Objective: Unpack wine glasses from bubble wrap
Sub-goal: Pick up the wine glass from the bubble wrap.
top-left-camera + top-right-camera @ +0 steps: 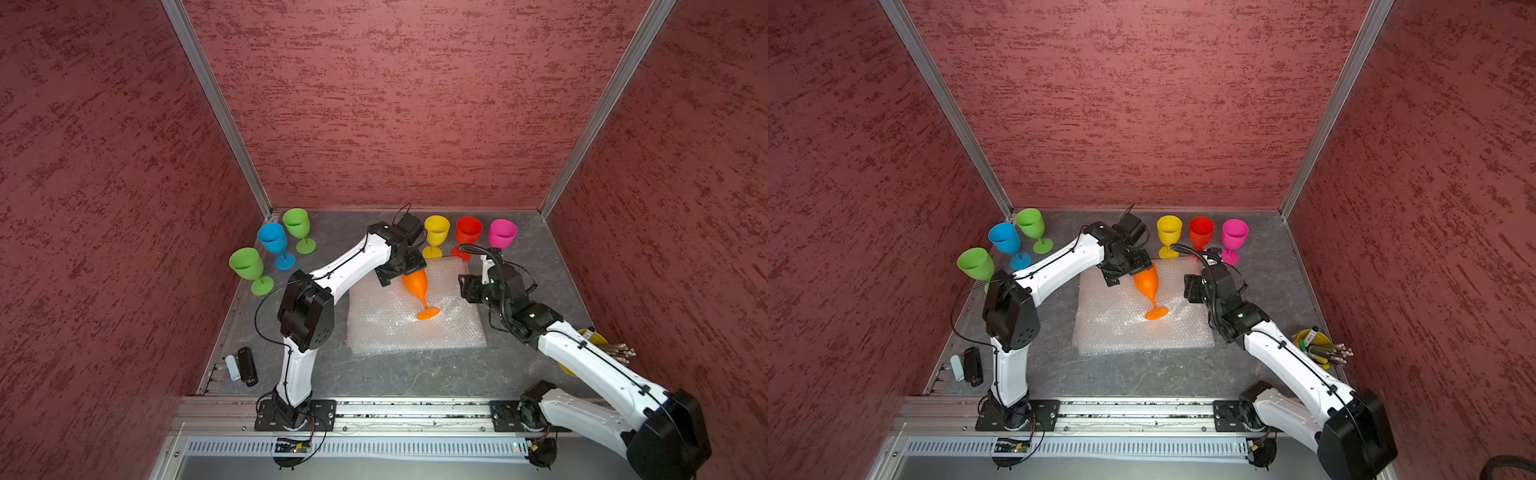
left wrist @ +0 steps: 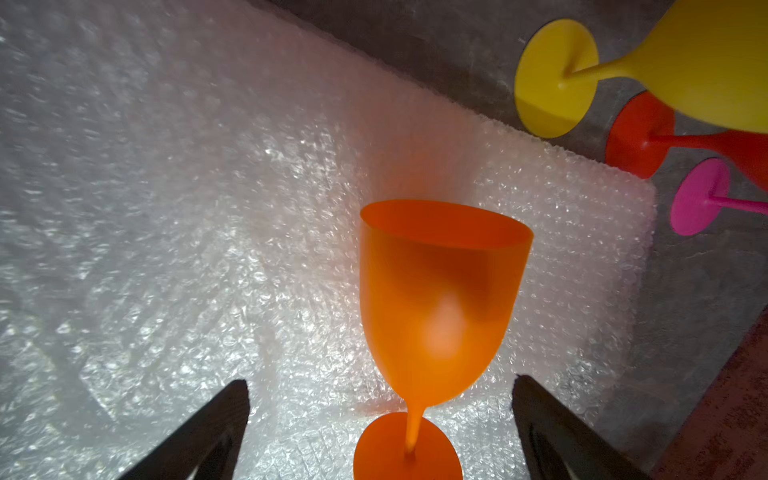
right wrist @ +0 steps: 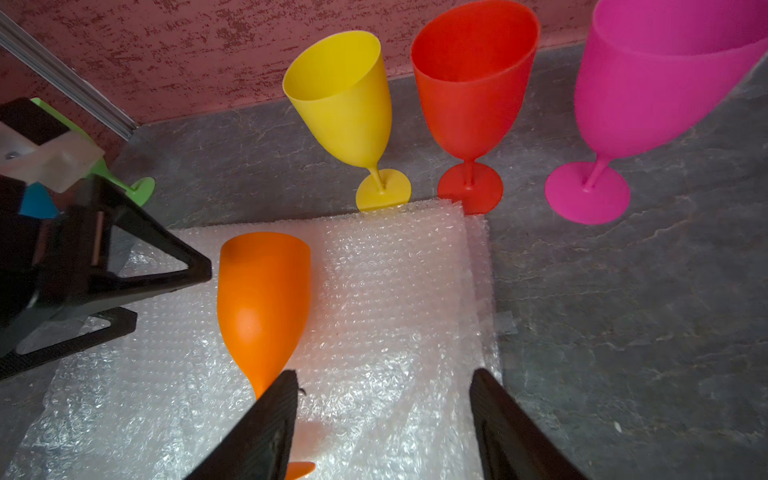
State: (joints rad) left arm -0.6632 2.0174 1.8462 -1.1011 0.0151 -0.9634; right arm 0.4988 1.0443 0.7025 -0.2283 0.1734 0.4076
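Observation:
An orange wine glass [image 1: 415, 286] lies on its side on flat bubble wrap [image 1: 399, 332], its bowl toward the far left. My left gripper [image 1: 400, 273] is open above its bowl. In the left wrist view the fingers [image 2: 232, 399] flank the glass [image 2: 440, 299] with gaps on both sides. My right gripper [image 1: 463, 286] hovers open over the wrap's right side [image 3: 395, 291] with nothing between its fingers [image 3: 282, 395]. Two green glasses [image 1: 246, 264] [image 1: 296, 223] and a blue one [image 1: 272, 237] stand upright far left. Yellow [image 1: 436, 228], red [image 1: 468, 230] and pink [image 1: 502, 233] stand along the back.
A yellow cup of pens [image 1: 1312, 340] sits by the right wall, partly behind my right arm. A black device and a pale block [image 1: 247, 365] lie front left. Red walls close three sides. A metal rail [image 1: 415, 409] runs along the front.

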